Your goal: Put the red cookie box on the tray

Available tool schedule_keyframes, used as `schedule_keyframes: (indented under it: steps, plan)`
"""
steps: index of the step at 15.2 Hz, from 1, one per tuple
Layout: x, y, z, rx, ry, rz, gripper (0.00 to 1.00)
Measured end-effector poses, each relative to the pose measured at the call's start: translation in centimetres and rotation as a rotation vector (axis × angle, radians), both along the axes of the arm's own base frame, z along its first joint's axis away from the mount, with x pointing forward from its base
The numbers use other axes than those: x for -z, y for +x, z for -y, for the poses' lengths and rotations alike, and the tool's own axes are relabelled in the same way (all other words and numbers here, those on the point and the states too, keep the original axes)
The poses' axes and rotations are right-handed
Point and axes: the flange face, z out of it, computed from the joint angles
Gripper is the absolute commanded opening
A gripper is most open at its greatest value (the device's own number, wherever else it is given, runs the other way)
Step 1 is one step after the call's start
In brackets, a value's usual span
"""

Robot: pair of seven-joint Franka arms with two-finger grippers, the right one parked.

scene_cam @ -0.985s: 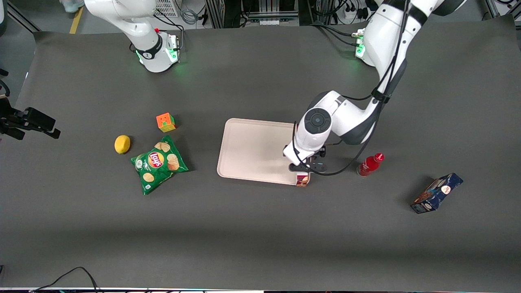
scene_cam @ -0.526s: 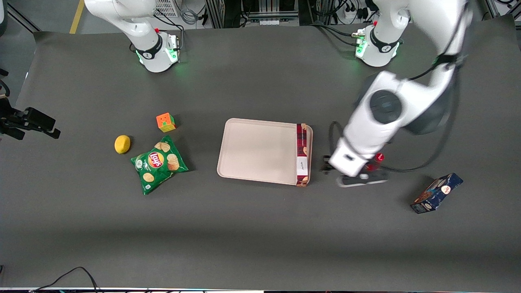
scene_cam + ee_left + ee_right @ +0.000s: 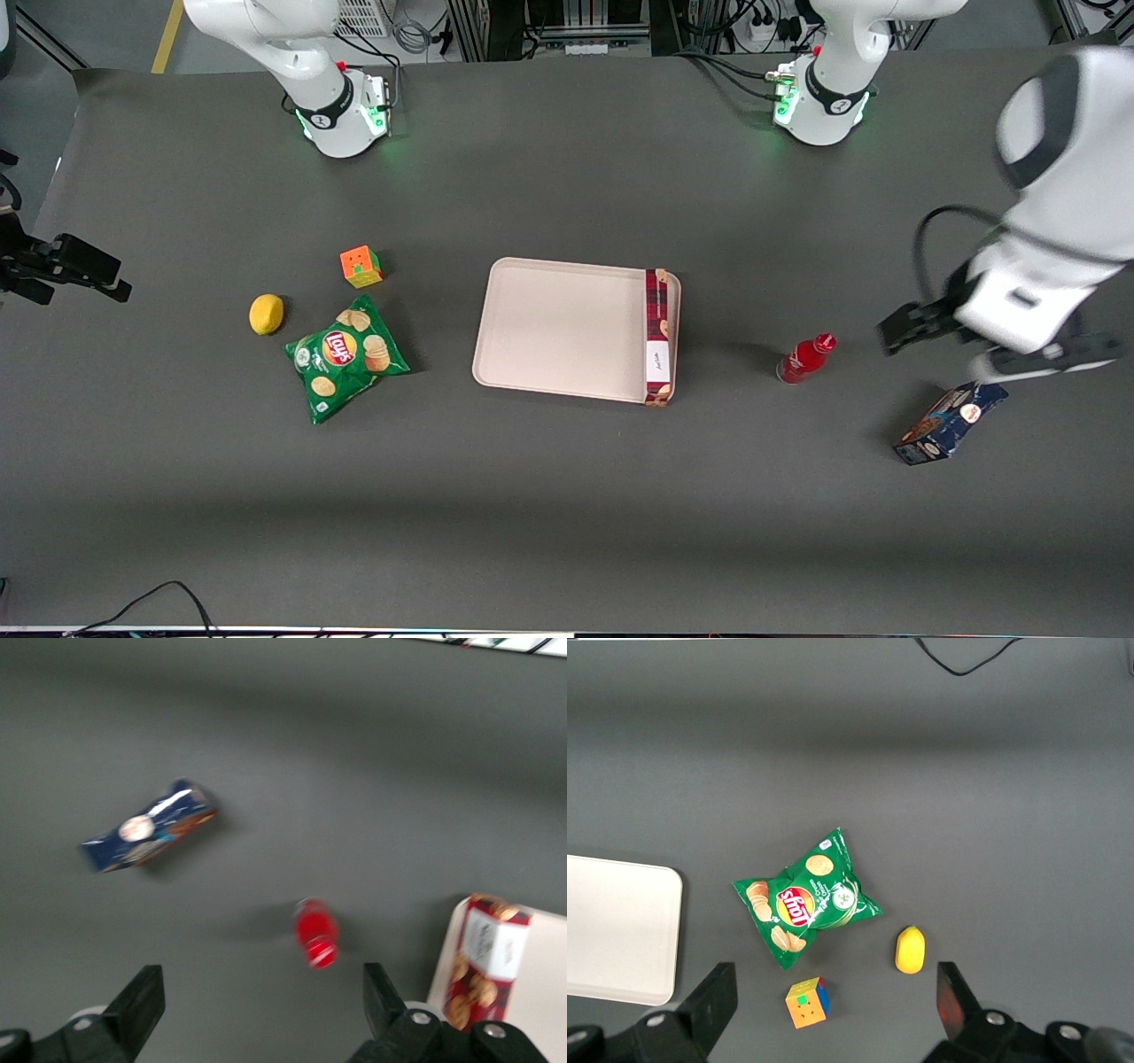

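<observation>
The red box (image 3: 656,338) lay flat along the tray's (image 3: 558,328) edge nearest the working arm; the gripper (image 3: 992,350), spread wide and empty, hung above the tabletop near the blue box (image 3: 950,422).

Dark red plaid cookie box (image 3: 656,337); pale pink tray (image 3: 558,328); black claw (image 3: 257,1019).

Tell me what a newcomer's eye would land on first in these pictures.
The big pale pink tray at mid-table draws the eye first, with the red cookie box lying flat along its edge nearest the working arm. Next comes the tool, open and empty, raised above the table toward the working arm's end, above the dark blue cookie box. A small red bottle stands between tray and tool.
</observation>
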Motion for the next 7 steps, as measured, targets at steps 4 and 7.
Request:
schedule_keyframes:
  steps: [4, 7]
  plan:
    - [-6.0, -4.0, -6.2, 0.055, 0.024, -0.02, 1.0]
    - [-8.6, -6.5, -9.1, 0.09, 0.03, -0.029, 1.0]
